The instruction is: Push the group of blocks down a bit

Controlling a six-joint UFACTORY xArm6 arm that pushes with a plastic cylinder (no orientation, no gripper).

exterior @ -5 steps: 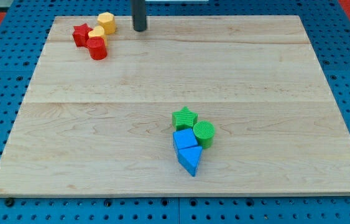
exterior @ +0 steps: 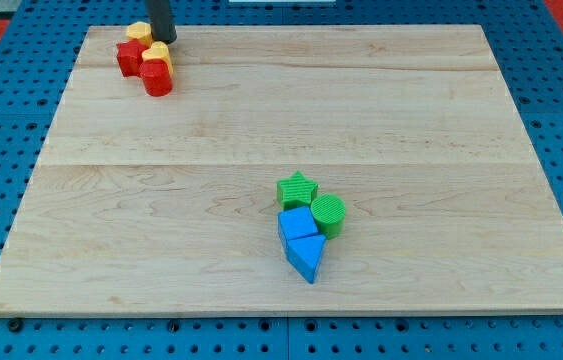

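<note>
My tip (exterior: 162, 40) is at the view's top left, on the wooden board (exterior: 381, 120). It touches the upper edge of a yellow block (exterior: 156, 52) and stands just right of another yellow block (exterior: 138, 31). A red star (exterior: 128, 57) and a red cylinder (exterior: 157, 80) sit directly below and left of the tip, packed against the yellow blocks.
A second cluster lies at the lower middle: a green star (exterior: 297, 189), a green cylinder (exterior: 328, 214), a blue cube (exterior: 297, 223) and a blue triangular block (exterior: 306, 257), all touching. The board's top edge is just above the tip.
My tip has slid left along the top edge to the red and yellow cluster. One yellow block has shifted left, now on the tip's left side.
</note>
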